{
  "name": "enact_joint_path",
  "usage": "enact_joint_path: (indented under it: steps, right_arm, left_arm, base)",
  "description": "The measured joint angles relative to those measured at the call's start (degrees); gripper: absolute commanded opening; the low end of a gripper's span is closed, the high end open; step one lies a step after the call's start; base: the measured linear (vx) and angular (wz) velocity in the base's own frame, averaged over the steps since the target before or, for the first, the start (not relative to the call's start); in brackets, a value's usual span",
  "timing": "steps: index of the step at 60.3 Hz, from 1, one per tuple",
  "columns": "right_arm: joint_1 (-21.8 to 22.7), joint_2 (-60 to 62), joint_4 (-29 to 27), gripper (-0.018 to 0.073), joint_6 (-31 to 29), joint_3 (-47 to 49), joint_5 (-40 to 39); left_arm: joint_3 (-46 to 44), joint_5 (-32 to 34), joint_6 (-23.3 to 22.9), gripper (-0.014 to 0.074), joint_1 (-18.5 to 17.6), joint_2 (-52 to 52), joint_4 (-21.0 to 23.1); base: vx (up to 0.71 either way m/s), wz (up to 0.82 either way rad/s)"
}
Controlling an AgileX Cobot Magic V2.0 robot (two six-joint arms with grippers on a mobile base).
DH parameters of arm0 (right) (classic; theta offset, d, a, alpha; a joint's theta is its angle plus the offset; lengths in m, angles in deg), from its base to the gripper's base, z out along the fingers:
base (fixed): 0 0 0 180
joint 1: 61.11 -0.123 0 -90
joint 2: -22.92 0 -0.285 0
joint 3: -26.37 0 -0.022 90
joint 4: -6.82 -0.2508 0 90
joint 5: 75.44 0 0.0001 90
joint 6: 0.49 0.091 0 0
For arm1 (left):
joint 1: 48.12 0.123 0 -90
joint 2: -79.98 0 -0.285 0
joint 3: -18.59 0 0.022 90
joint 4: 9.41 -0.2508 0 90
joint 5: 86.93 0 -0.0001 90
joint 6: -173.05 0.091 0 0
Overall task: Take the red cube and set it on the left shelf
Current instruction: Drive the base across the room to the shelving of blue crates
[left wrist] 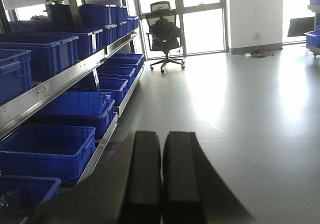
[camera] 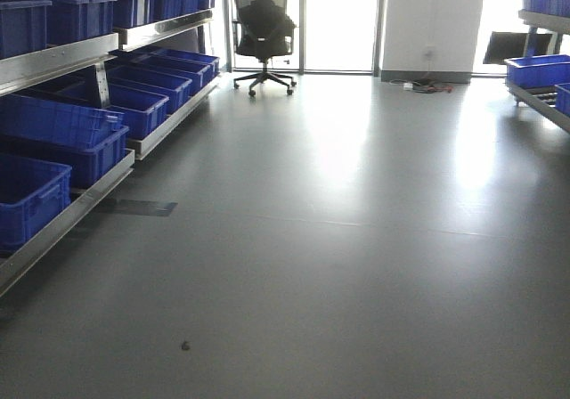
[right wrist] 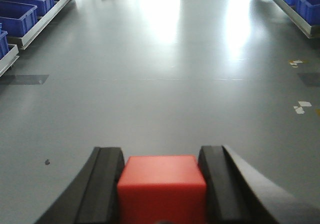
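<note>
Red cube (right wrist: 162, 189) fills the bottom of the right wrist view, pinched between the black fingers of the right gripper (right wrist: 161, 159), whose jaws are set narrow on its side faces. Only its top and front show, so I cannot tell how deep it sits in the pads. Left gripper (left wrist: 162, 134) carries nothing, its pads drawn together with barely a slit between them.

From the front view the left shelf (camera: 62, 61) runs from 8 o'clock up to 11 o'clock, steel rails fronting rows of blue crates (camera: 89, 136), well apart from the cube across bare floor (camera: 356, 239). An office chair (camera: 264, 27) stands at 12 o'clock, and a second rack (camera: 534, 103) with similar crates sits at 2 o'clock.

Likely troubles:
- The cube rides on the arm farther from the shelf, so reaching across may clip a rail or a crate lip.
- Jolts while the base rolls could loosen a shallow grip.
- The look-alike rack at 2 o'clock invites the wrong target.
- Released over a crate, the cube could drop inside instead of resting on the shelf.
</note>
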Motion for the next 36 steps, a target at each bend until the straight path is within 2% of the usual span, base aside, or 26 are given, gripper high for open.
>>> enact_joint_path:
  steps: [36]
  right_arm:
    - [0.00, -0.09, 0.00, 0.0057, 0.00, 0.00, 0.00]
  left_arm:
    - [0.00, 0.00, 0.00, 0.0106, 0.00, 0.00, 0.00]
  base:
    - [0.67, 0.18]
